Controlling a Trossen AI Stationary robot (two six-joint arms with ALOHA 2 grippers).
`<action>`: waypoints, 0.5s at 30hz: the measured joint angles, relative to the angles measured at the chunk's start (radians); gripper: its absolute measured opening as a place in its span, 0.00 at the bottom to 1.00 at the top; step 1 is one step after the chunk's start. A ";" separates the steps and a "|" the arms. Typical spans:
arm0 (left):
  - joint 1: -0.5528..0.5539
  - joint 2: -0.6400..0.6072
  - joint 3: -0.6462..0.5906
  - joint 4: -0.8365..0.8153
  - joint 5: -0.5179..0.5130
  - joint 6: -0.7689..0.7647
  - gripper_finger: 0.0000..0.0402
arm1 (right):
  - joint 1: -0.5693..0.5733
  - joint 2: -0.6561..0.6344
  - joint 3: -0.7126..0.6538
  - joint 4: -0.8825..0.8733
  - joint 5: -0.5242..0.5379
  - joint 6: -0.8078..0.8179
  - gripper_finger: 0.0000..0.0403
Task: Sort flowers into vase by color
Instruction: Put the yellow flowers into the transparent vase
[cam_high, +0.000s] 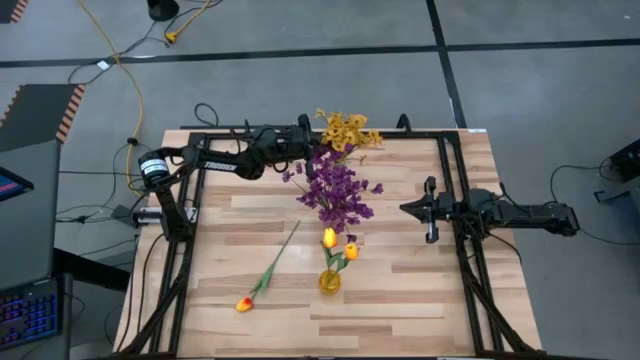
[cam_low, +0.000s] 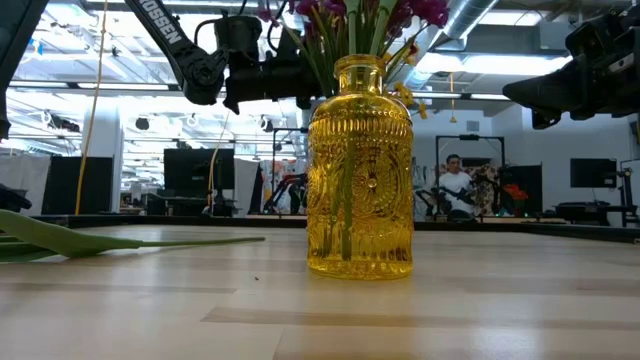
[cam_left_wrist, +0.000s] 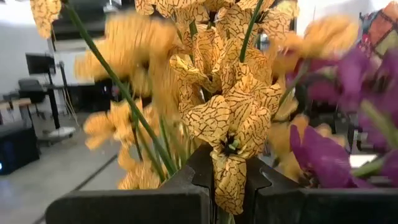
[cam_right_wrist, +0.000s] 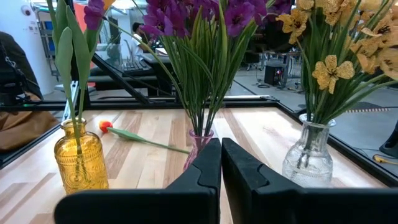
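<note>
Tulips are nearest: two stand in the amber vase (cam_high: 329, 281) at six o'clock, and one tulip (cam_high: 264, 281) lies loose on the surface (cam_high: 420, 300) toward seven. Purple blossoms (cam_high: 335, 190) sit mid-surface. At twelve o'clock, the left end effector (cam_high: 306, 135) is closed among the yellow blooms (cam_high: 346, 130); a gentle, straight retreat is advised, lest stems be dragged. The right end effector (cam_high: 412, 209), closed and empty, waits at three o'clock.

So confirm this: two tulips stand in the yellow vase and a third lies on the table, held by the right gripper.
Wrong on the holding. The high view shows the third tulip lying free on the table; the right gripper hangs shut and empty, well apart. Two tulips do stand in the yellow vase.
</note>
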 joint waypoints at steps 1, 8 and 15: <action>0.000 0.000 0.000 -0.016 0.000 0.000 0.03 | 0.000 0.000 0.000 0.000 0.000 0.000 0.11; 0.000 0.000 0.000 -0.081 -0.001 0.005 0.03 | 0.000 0.000 0.000 0.000 0.000 0.000 0.11; 0.000 0.000 0.000 -0.103 -0.001 0.006 0.03 | 0.000 0.000 0.000 0.000 0.000 0.000 0.11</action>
